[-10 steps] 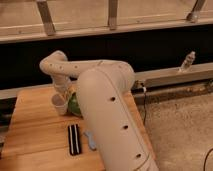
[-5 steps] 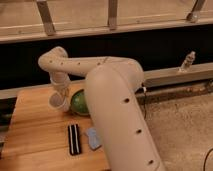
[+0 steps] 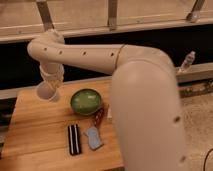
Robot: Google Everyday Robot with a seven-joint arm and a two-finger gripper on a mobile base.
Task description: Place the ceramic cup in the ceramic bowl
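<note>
Camera view: arm reaches in from the right and bends down over the back-left of the worktop (image 3: 35,130). The gripper (image 3: 48,86) hangs at the arm's tip, left of the ceramic bowl (image 3: 86,101) and apart from it. The ceramic cup (image 3: 45,93) sits right at the tip, off-white, tilted, and looks lifted clear of the wood. The fingers read as closed on the cup, though wrist and cup hide most of them. The bowl is green, upright and empty, near the middle of the worktop.

Other items:
- A black bar (image 3: 74,139) lies in front of the bowl.
- A pale blue object (image 3: 93,137) lies just beside the bar.
- A small brown item (image 3: 99,117) lies at the bowl's right front.
- A clear bottle (image 3: 187,61) stands on the ledge far right, well apart.

Step judged: cup grasped and carried, not yet over the bowl.

Next move calls for a sideways shift to the right until the cup is centred above the bowl. Level the cup, lower it inside the rim, then release. Watch for clipping the near rim as the cup is lowered.
</note>
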